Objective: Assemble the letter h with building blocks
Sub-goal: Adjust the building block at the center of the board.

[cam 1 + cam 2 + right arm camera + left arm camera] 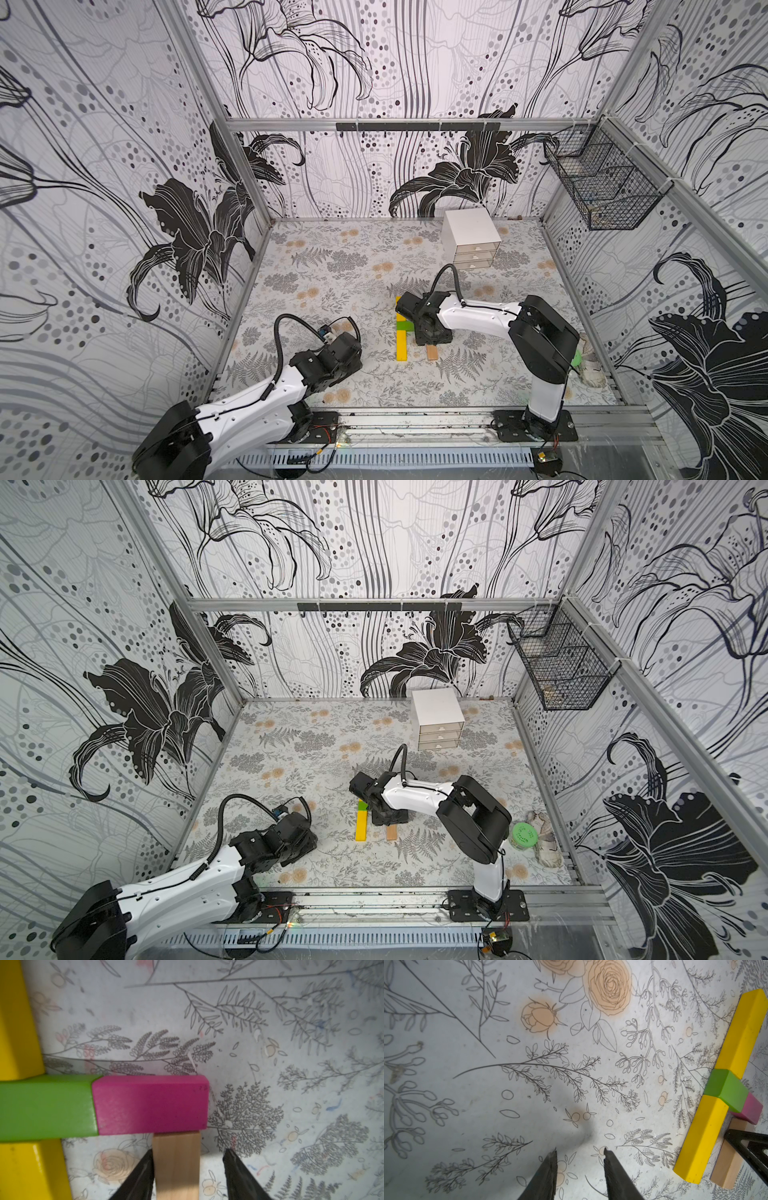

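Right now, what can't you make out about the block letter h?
- Short magenta block: hidden under the right arm in both top views.
- Far long yellow block: mostly covered by that arm in both top views; cut off in the right wrist view.
- Long tan wood block: near end cut off there too.

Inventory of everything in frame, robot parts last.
yellow blocks: 2, yellow, mid-table, either end of green
green block: 1, green, between yellows
magenta block: 1, magenta, against green's side
tan wood block: 1, tan, against magenta
drawer unit: 1, white, table back
wire basket: 1, black, right wall
lidded container: 1, green, table's right edge
cloth: 1, pale, beside container
left gripper: 1, black, open, over bare mat
right gripper: 1, black, open, straddling tan wood block
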